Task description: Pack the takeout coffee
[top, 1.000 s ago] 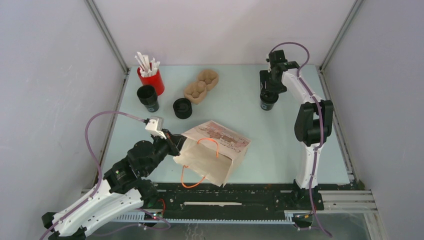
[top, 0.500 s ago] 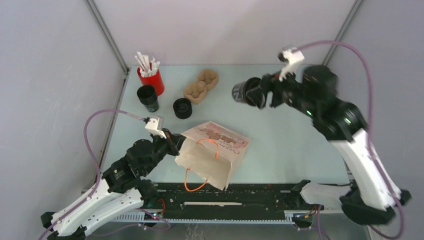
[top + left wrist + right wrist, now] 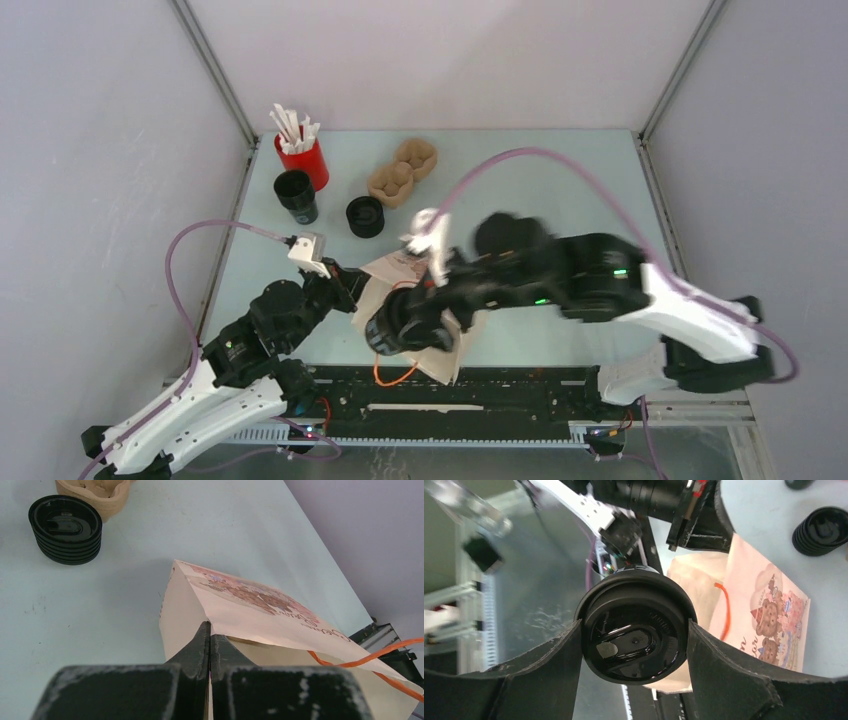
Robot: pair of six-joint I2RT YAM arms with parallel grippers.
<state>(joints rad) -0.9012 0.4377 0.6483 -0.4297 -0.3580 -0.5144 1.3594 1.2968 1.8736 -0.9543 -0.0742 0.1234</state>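
From above, my left end effector (image 3: 347, 291) sits at the left edge of the brown paper bag (image 3: 398, 266), which lies on its side on the table (image 3: 560, 200) near my bases. My right arm reaches across the bag and is blurred. My right end effector (image 3: 405, 325) hangs over the bag's near part, and the takeout coffee (image 3: 390, 330) is only a dark round blur in it. At the far left of the table stand a red cup of white sticks (image 3: 303, 160), an open black cup (image 3: 296, 194), a stack of black lids (image 3: 365, 216) and a pulp cup carrier (image 3: 402, 172).

In my left wrist view, my two fingers (image 3: 192, 652) are pressed together on the bag's upper edge, pinching the paper. The printed side of the bag (image 3: 250, 597) faces up and an orange handle (image 3: 360, 655) trails to the right. The lid stack (image 3: 65, 529) rests beyond, just beside the carrier (image 3: 95, 492).

In my right wrist view, my fingers (image 3: 549, 667) stand wide and are clamped on the takeout coffee (image 3: 636, 630), one on each side of its black lid, which faces the camera. The cup is held in the air. Behind it lies the bag (image 3: 769, 605) with its orange handle (image 3: 725, 611), and my left arm is at the top of the view.
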